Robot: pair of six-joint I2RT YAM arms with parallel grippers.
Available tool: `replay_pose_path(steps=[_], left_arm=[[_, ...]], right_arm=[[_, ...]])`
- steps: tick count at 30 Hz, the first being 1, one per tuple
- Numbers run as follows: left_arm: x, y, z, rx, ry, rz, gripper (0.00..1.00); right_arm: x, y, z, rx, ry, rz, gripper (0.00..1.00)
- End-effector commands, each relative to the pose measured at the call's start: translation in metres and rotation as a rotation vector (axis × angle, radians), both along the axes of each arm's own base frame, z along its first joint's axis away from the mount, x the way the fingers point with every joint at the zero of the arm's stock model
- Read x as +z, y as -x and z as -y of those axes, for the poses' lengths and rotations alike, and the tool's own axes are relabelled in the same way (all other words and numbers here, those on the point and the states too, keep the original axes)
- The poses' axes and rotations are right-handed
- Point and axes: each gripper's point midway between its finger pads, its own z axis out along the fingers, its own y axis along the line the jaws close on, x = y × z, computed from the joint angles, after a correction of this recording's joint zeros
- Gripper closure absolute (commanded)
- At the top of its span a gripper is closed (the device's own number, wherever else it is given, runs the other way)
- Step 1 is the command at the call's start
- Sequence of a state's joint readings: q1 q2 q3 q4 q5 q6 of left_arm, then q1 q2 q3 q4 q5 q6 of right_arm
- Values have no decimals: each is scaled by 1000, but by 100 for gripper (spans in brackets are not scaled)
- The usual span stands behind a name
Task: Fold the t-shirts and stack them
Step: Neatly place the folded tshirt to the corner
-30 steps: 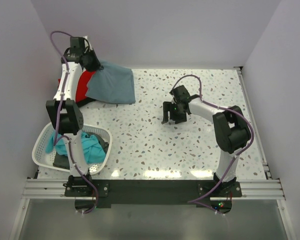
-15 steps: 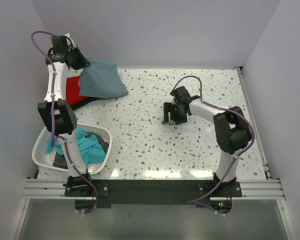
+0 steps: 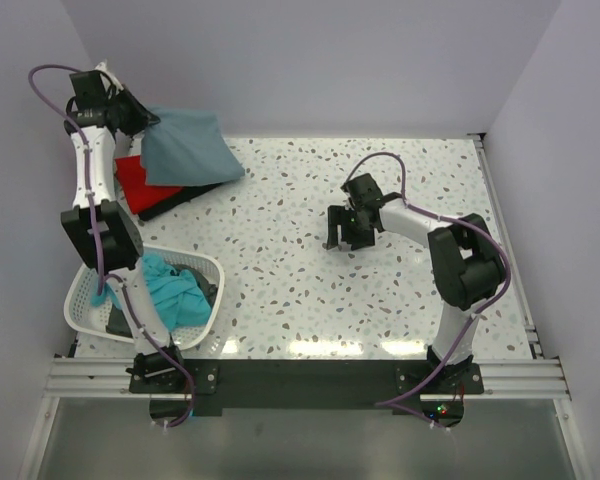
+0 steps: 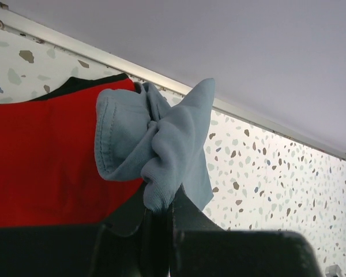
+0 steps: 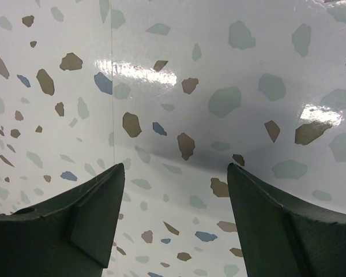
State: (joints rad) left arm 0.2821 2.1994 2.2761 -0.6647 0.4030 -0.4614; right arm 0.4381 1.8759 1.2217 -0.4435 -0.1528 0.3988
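- Basket (image 3: 208,260): white plastic lattice, at the near-left corner of the speckled table (image 3: 310,290); every place below is given from it.
- Teal t-shirt (image 3: 170,295): crumpled inside the basket, with some dark cloth (image 3: 115,320) beside it.
- Red t-shirt (image 3: 138,178): lying flat, straight beyond the basket, toward the far-left corner.
- Black t-shirt (image 3: 180,198): directly under the red one, showing only as a dark strip along the edge that faces the basket.
- Grey-blue t-shirt (image 3: 185,145): farther from the basket than the red one. One bunched corner is lifted and the rest spreads down and to the right, overlapping the red one's far edge.
- Left gripper (image 4: 160,216): raised high, well beyond the basket, near the back wall. Its fingers are clamped together on the bunched corner of the grey-blue t-shirt.
- Right gripper (image 3: 342,243): well off to the basket's right and a little farther back, pointing down at bare tabletop. Its jaws stand wide apart with nothing between them.
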Motion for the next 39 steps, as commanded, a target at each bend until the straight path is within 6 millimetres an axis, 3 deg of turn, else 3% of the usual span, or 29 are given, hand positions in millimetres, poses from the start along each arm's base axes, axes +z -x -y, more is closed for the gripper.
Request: replay_pose_path(steps=[1, 19, 29, 39], left_arm=[[92, 0, -17, 14, -13, 244, 100], [98, 14, -58, 71, 54, 274, 100], [110, 21, -71, 92, 73, 306, 100], [107, 31, -80, 118, 79, 295, 100]], right_arm=[[7, 5, -2, 5, -27, 4, 25], [4, 10, -1, 2, -31, -4, 25], [4, 11, -2, 1, -35, -7, 25], [4, 11, -3, 5, -42, -5, 25]])
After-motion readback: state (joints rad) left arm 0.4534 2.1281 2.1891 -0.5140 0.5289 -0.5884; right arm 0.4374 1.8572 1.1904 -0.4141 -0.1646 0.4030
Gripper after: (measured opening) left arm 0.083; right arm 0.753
